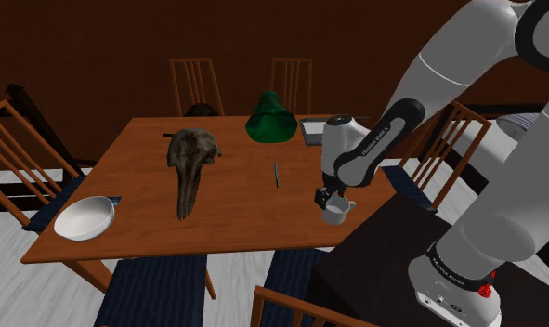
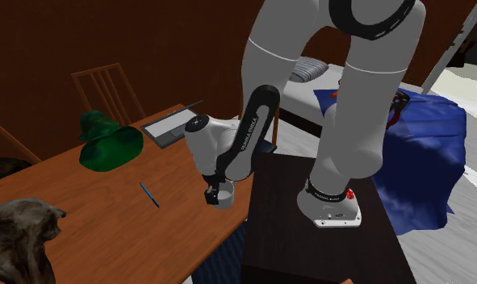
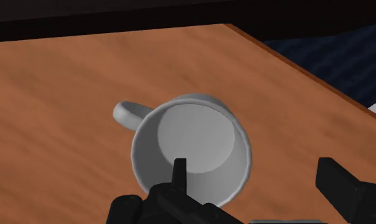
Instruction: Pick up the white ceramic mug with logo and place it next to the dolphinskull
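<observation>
From over the shoulder, the arm is bending down to the wooden table (image 1: 235, 200). The black gripper (image 1: 331, 198) is hanging right over the pale mug (image 1: 338, 215), which is standing upright near the table's edge, by the stand. The dolphin skull (image 1: 190, 167) is lying well apart, toward this view's left, beyond a blue pen (image 1: 276, 175).

In the second exterior view, the gripper (image 2: 214, 192) is sitting at the mug's (image 2: 222, 198) rim, and the skull (image 2: 18, 238) is showing in the lower left corner.

Through the wrist camera the claw is standing wide. One finger (image 3: 179, 173) is reaching over the mug's (image 3: 196, 137) open mouth and the other (image 3: 336, 184) is waiting outside the wall, neither pressing it. The handle (image 3: 125, 113) is pointing away from the fingers. I'm reckoning the grasp is the step in hand. It is calling for sinking lower, so the pads are catching plenty of wall, then closing squarely across it. A shallow pinch on one wall could be letting the mug tip during the lift.
</observation>
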